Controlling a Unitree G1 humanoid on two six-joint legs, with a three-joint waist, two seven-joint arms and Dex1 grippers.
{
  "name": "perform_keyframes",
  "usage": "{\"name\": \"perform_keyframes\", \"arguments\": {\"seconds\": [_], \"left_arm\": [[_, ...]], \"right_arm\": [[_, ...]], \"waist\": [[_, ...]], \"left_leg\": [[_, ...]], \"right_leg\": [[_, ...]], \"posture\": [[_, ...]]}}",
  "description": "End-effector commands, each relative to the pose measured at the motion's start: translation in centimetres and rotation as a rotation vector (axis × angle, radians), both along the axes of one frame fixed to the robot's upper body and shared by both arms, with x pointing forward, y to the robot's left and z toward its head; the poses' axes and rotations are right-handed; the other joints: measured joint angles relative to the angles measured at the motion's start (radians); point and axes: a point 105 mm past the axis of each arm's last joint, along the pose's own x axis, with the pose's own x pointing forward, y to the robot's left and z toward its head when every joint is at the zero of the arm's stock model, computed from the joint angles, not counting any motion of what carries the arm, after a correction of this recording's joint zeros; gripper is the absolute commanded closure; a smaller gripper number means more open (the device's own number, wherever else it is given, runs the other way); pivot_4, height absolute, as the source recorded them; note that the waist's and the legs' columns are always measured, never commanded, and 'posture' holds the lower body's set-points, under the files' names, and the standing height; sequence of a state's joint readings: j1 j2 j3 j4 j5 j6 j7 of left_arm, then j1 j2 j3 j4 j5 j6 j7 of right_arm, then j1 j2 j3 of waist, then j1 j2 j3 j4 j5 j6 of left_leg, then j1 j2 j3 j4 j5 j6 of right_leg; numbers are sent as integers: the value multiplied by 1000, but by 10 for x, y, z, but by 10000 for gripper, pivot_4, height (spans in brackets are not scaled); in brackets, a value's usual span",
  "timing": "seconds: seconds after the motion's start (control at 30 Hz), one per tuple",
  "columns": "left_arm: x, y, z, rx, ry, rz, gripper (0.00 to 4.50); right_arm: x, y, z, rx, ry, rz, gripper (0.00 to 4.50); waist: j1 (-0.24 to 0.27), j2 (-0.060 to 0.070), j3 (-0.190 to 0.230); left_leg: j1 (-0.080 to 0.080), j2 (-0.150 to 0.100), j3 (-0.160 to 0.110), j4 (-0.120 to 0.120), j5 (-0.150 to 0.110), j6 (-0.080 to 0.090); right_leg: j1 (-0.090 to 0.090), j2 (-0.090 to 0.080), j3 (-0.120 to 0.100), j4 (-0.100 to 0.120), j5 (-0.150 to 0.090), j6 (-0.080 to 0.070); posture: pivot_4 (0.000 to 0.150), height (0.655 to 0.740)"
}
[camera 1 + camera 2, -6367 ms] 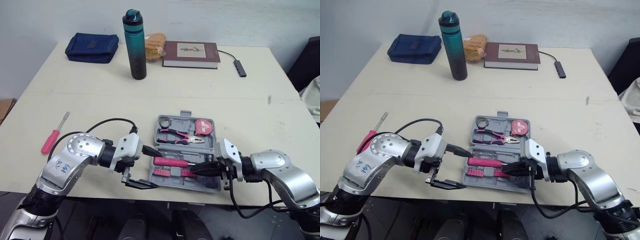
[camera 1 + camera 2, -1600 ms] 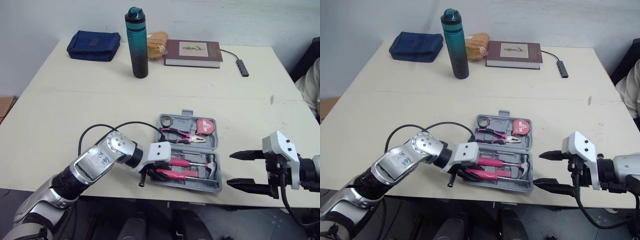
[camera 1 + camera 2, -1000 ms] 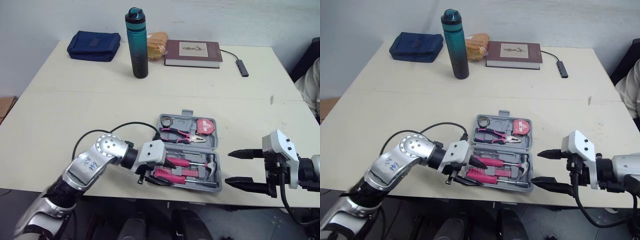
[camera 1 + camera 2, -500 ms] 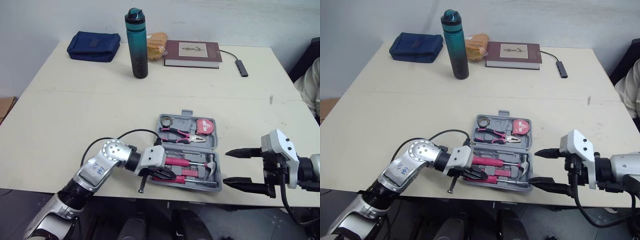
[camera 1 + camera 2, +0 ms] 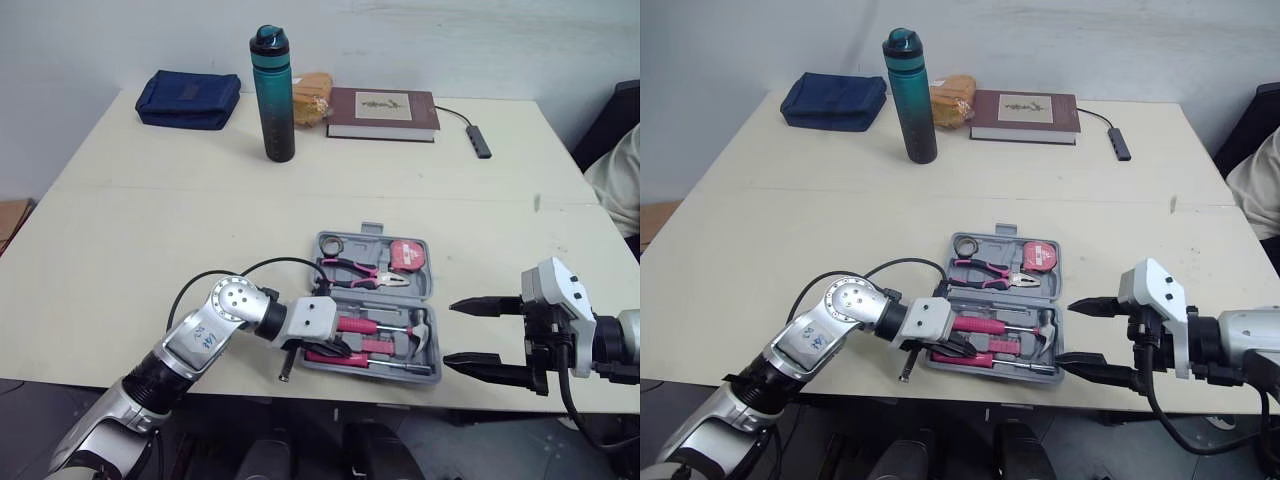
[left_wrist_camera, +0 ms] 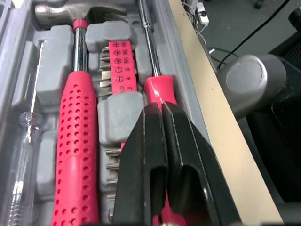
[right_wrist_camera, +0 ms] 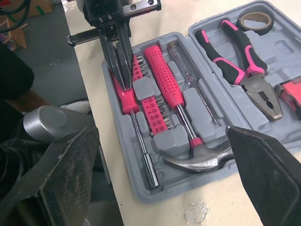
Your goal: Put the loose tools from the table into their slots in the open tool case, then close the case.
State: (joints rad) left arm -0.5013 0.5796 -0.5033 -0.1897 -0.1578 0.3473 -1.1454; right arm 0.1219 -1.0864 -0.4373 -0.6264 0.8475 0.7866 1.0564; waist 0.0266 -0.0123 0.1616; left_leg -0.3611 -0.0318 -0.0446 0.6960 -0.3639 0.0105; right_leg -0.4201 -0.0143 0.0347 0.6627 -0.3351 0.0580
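The left gripper (image 6: 162, 110), fingers pressed together, bears down on the pink screwdriver (image 6: 156, 88). Its shaft runs to the right along the tool case's (image 7: 139, 190) outermost slot. The right gripper (image 5: 450, 333) hangs wide open, empty, alongside.

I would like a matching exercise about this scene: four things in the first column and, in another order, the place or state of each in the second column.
1. left gripper
2. right gripper
3. pliers
4. water bottle

A. upright at the far side of the table
B. open, to the right of the tool case
C. lying in the far half of the tool case
D. shut, tips on the pink screwdriver

Pairs: 1-D, 2-B, 3-C, 4-A
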Motion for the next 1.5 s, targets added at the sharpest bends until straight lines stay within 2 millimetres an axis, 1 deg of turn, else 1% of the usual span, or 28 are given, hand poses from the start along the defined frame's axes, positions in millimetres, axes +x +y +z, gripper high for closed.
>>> {"name": "perform_keyframes", "arguments": {"seconds": [0.03, 0.1, 0.17, 0.23, 0.27, 0.3, 0.37, 0.4, 0.43, 0.5, 0.57, 0.6, 0.67, 0.7, 0.77, 0.8, 0.87, 0.93, 1.0, 1.1, 1.27, 1.5], "left_arm": [[-6, 9, -27, 107, 74, 19, 44556], [-6, 10, -31, 132, 72, 12, 44556], [-5, 9, -34, 148, 66, 12, 44556], [-1, 8, -30, 134, 71, 42, 44556], [1, 7, -23, 102, 65, 50, 44556], [-1, 11, -7, 41, 81, 64, 44556], [-5, 19, 14, -35, 100, 82, 44556], [-7, 22, 19, -52, 110, 91, 44556], [-8, 28, 24, -62, 110, 110, 44556], [-4, 60, 31, -72, 101, 239, 44556], [0, 83, 35, -79, 101, 337, 44556], [3, 90, 37, -81, 103, 370, 44556], [11, 101, 37, -89, 100, 419, 45000], [14, 103, 37, -91, 98, 427, 45000], [29, 107, 32, -81, 61, 452, 45000], [34, 107, 30, -80, 53, 457, 45000], [43, 102, 28, -85, 48, 446, 45000], [51, 94, 24, -79, 33, 419, 45000], [60, 86, 20, -81, 30, 408, 45000], [65, 79, 16, -76, 27, 380, 45000], [83, 70, 11, -74, 12, 383, 45000], [89, 57, 9, -76, 3, 342, 45000]], "right_arm": [[-3, 5, 6, 17, -34, 19, 0], [-2, 5, 6, 19, -35, 17, 0], [-1, 4, 6, 20, -37, 13, 0], [0, 4, 6, 18, -38, 11, 0], [1, 3, 6, 18, -41, 5, 0], [4, 1, 7, 28, -51, -15, 0], [9, -3, 8, 43, -69, -48, 0], [11, -4, 8, 48, -75, -59, 0], [15, -6, 7, 49, -86, -81, 0], [30, -17, -9, 10, -95, -170, 0], [41, -26, -22, -16, -98, -233, 0], [46, -29, -26, -19, -102, -259, 0], [56, -35, -32, -12, -116, -303, 5333], [59, -36, -33, -11, -121, -311, 8701], [65, -40, -39, -16, -119, -322, 18068], [67, -42, -43, -30, -118, -326, 23788], [70, -46, -53, -63, -112, -330, 34784], [72, -46, -60, -70, -106, -328, 44597], [74, -43, -63, -60, -104, -321, 44597], [75, -38, -67, -53, -100, -310, 44597], [73, -27, -76, -46, -89, -294, 44597], [73, -19, -78, -22, -92, -292, 44597]], "waist": [[0, 0, 0], [0, 0, 0], [0, 0, 0], [0, 0, 0], [0, 0, 0], [0, 0, 0], [-6, 0, 0], [-8, 0, 0], [-8, 0, 0], [-3, 1, 1], [-8, -1, 1], [-6, -1, 1], [1, 0, 2], [3, 2, 2], [4, 3, 3], [4, 2, 3], [0, 2, 3], [-2, 2, 3], [-2, 2, 3], [-8, 2, 3], [-6, 2, 3], [-4, 2, 3]], "left_leg": [[2, 0, 0, -1, -1, 1], [10, 0, 0, -5, -3, 5], [11, 0, 0, -5, -3, 5], [11, 0, -1, -5, -3, 5], [11, 0, -1, -5, -3, 5], [11, 0, -1, -5, -3, 5], [10, 0, 0, -5, -3, 5], [9, 1, 0, -5, -3, 4], [9, 1, 0, -6, -2, 3], [9, 1, 0, -6, -2, 3], [10, 2, 0, -8, -2, 3], [10, 2, 0, -8, -2, 3], [10, 1, 0, -8, -2, 3], [9, 1, 0, -8, -2, 3], [9, 0, 0, -8, -2, 3], [9, 0, -1, -8, -1, 2], [8, 0, -1, -8, 0, -1], [8, 0, 0, -8, 0, -1], [8, 0, 0, -8, 1, -2], [8, 0, 0, -8, 1, -2], [8, 0, 0, -8, 1, -3], [6, 0, 0, -8, 1, -3]], "right_leg": [[2, 0, 0, -1, 0, 0], [10, 0, 0, -4, 0, 0], [11, 0, 0, -4, 0, 0], [11, 0, 0, -4, 0, 0], [11, 0, 0, -4, 0, 0], [11, 0, 0, -4, 0, 0], [10, 0, 0, -4, 0, 0], [8, 0, 0, -4, 0, 0], [8, 1, 0, -3, 0, 0], [8, 0, 0, -3, 0, -1], [7, 1, 0, -4, -1, -1], [7, 0, 0, -4, -1, -1], [7, 0, 0, -5, -1, -1], [7, -1, 0, -5, -1, -1], [7, -2, 0, -5, -1, -1], [7, -2, -1, -6, -1, -1], [7, -1, -1, -6, -1, -1], [6, -1, -1, -6, -1, -1], [6, -1, -1, -5, -1, -1], [5, -1, 0, -4, -1, -1], [4, 0, 0, -3, -1, -1], [3, 0, 0, -3, -1, -1]], "posture": [[1500, 7400], [1500, 7400], [1500, 7400], [1500, 7400], [1500, 7400], [1500, 7400], [1500, 7400], [1500, 7400], [1500, 7400], [1500, 7400], [1500, 7400], [1500, 7400], [1500, 7400], [1500, 7400], [1500, 7400], [1500, 7400], [1500, 7400], [1500, 7400], [1500, 7400], [1500, 7400], [1500, 7400], [1500, 7400]]}}
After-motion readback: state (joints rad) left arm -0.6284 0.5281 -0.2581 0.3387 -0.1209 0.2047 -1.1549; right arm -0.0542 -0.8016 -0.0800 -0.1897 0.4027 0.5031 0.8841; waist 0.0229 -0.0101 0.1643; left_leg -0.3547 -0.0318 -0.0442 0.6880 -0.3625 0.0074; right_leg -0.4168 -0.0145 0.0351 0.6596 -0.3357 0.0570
